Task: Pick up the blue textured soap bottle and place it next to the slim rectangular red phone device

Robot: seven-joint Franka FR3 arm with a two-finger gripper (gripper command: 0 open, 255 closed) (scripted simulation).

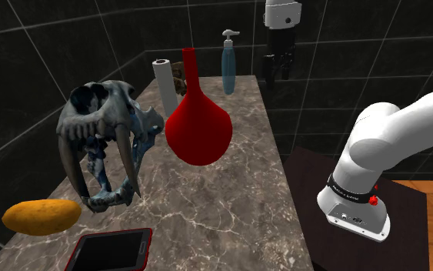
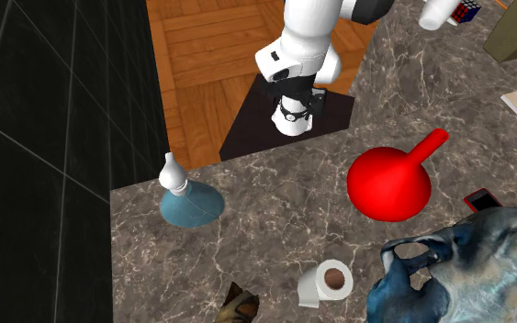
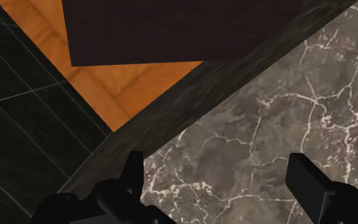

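Observation:
The blue soap bottle [image 1: 228, 68] with a white pump stands upright at the far end of the marble counter [image 1: 230, 200]; from above it shows near the counter's corner [image 2: 190, 204]. My gripper [image 1: 278, 69] hangs to the shoulder view's right of the bottle, apart from it, at about the height of the bottle's body. In the wrist view my gripper [image 3: 219, 191] is open over the counter's edge, nothing between its fingers [image 3: 308, 184]. The red-framed phone [image 1: 111, 250] lies flat at the counter's near end, and shows past the flask [image 2: 481, 199].
A red round-bellied flask [image 1: 198, 123] stands mid-counter, a large animal skull [image 1: 103, 142] beside it. A paper roll [image 1: 164, 83] and a small brown figure stand near the bottle. An orange lump [image 1: 41, 215] lies by the phone. Black tiled walls [image 1: 38, 54] border the counter.

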